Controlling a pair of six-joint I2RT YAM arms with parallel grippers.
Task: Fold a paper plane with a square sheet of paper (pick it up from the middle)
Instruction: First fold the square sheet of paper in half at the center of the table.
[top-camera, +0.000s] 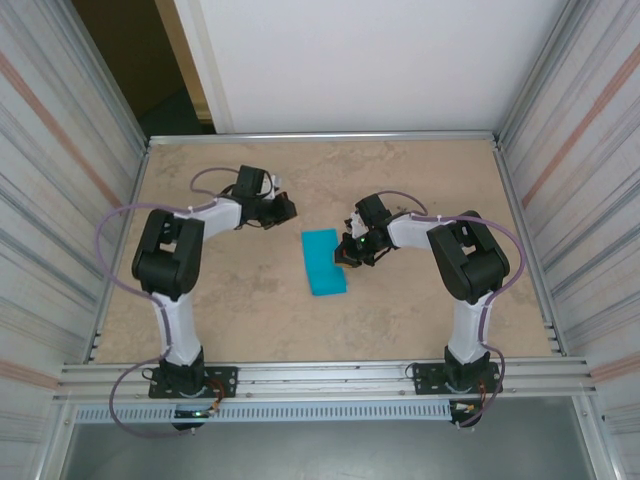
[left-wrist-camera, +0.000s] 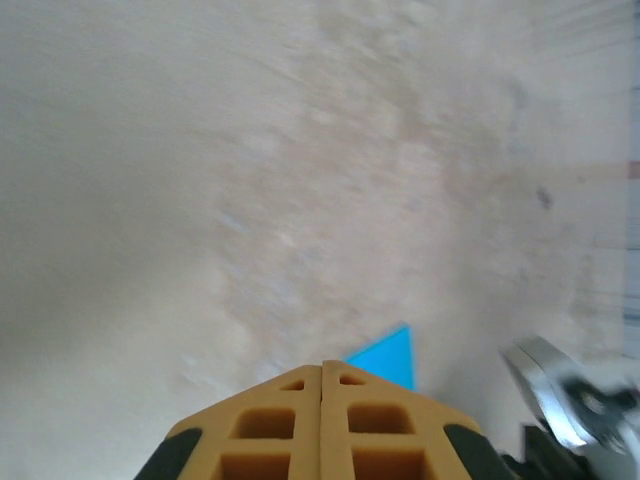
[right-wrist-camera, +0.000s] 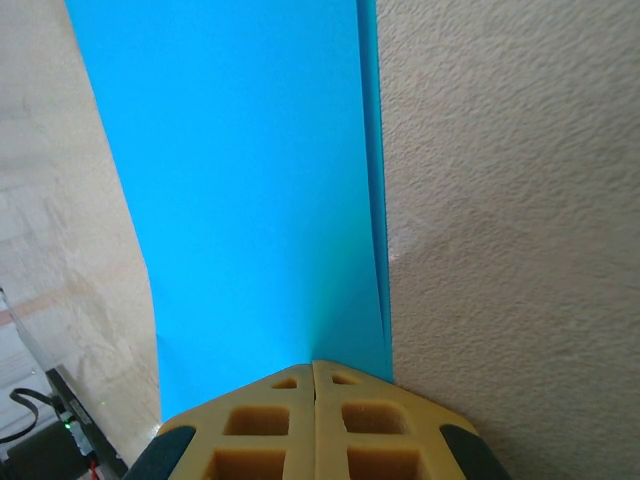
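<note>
The turquoise-blue sheet of paper lies mid-table as a narrow rectangle, doubled over on itself. In the right wrist view the paper runs away from my fingers, with a second layer showing along its right edge. My right gripper sits at the sheet's right edge, its yellow jaws pressed together on the paper's near edge. My left gripper hovers up and left of the sheet, apart from it. Its jaws are shut with nothing between them, and a blue corner of the paper shows just beyond.
The beige stone-patterned table is fenced by aluminium rails and corrugated walls on the left and right. Part of the right arm shows at the lower right of the left wrist view. Bare tabletop lies all around the sheet.
</note>
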